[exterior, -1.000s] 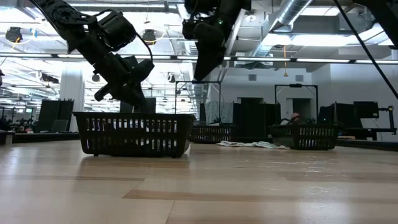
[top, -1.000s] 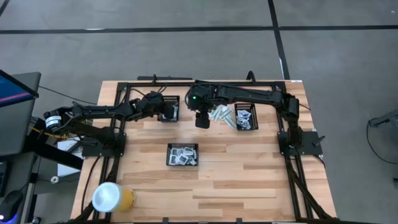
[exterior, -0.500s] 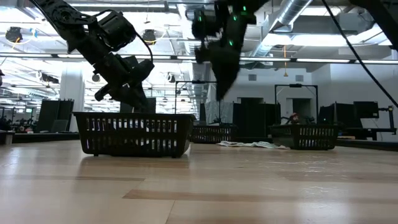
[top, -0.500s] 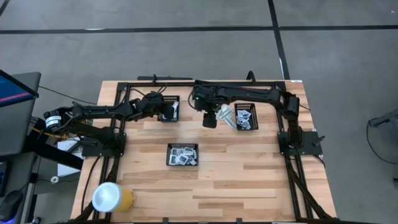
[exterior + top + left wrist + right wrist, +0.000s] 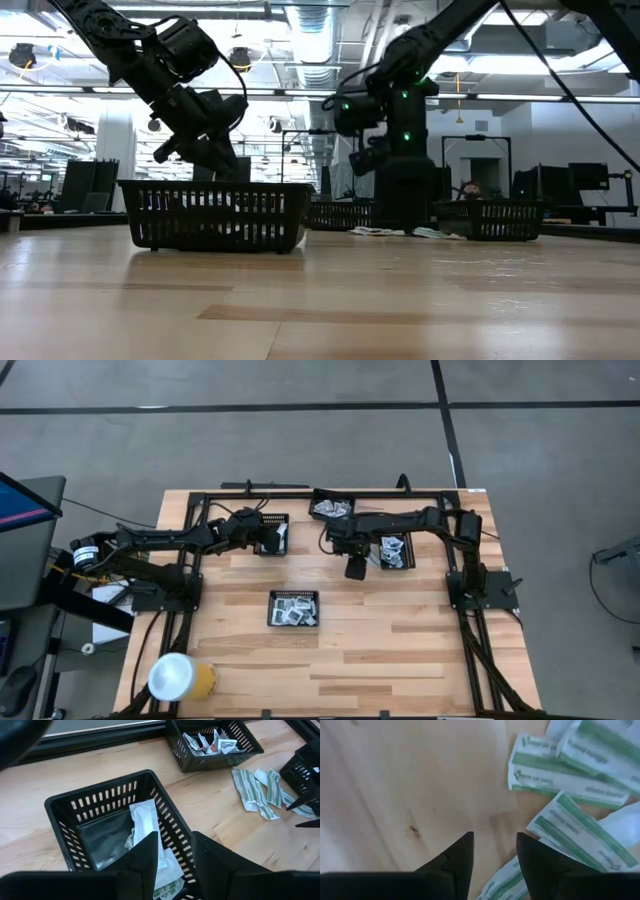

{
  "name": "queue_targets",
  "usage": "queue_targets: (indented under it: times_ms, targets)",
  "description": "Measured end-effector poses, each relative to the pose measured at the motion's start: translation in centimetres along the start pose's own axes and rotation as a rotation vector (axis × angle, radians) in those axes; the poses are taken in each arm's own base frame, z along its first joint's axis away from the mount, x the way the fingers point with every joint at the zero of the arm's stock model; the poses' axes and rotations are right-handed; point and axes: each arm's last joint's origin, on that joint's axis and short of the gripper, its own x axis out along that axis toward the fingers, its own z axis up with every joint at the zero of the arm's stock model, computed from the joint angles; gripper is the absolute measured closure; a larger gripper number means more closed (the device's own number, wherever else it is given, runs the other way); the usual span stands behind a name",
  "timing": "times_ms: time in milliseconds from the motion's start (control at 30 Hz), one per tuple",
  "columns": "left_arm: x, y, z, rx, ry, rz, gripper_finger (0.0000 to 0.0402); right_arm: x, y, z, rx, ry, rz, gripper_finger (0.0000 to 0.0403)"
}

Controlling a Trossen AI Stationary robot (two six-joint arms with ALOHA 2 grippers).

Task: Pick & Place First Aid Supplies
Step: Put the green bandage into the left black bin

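High view: right gripper [image 5: 355, 568] reaches down over green-white strips [image 5: 565, 780] near the bench's far edge, fingers parted, empty; left gripper [image 5: 172, 851] parted above a tray [image 5: 65, 807].

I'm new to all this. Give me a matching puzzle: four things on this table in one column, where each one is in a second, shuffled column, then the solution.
Things:
1. left gripper
2. right gripper
3. yellow cup
4. black tray away from both arms

Places:
A. at a corner of the table, on the left arm's side
B. low over loose green-striped strips on bare wood
C. above a tray holding white packets
D. about mid-table, alone

Pairs: 1-C, 2-B, 3-A, 4-D
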Motion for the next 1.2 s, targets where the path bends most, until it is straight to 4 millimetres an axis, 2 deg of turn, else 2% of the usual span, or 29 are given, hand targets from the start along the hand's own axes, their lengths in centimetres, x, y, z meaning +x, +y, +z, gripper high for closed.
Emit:
queue_targets:
  times_ms: [233, 433, 700, 867, 1200]
  targets:
    - [0.0, 0.0, 0.0, -0.001, -0.002, -0.001, 0.0284, 0.5, 0.0, -0.3, 0.018, 0.009, -0.028, 0.0252]
    - [0.0, 0.0, 0.0, -0.001, -0.003, -0.002, 0.0284, 0.4, 0.1, -0.9, 0.0, 0.071, -0.15, 0.0221]
    - [0.0, 0.0, 0.0, -0.001, -0.002, -0.002, 0.0284, 0.4, 0.4, -1.1, -0.012, 0.1, -0.154, 0.0181]
    - [0.0, 0.0, 0.0, -0.001, -0.003, -0.002, 0.0284, 0.3, 1.0, -1.1, -0.03, 0.101, -0.154, 0.0178]
    - [0.0, 0.0, 0.0, -0.001, 0.003, -0.01, 0.0284, 0.3, 0.9, -1.5, -0.086, 0.146, -0.149, 0.0196]
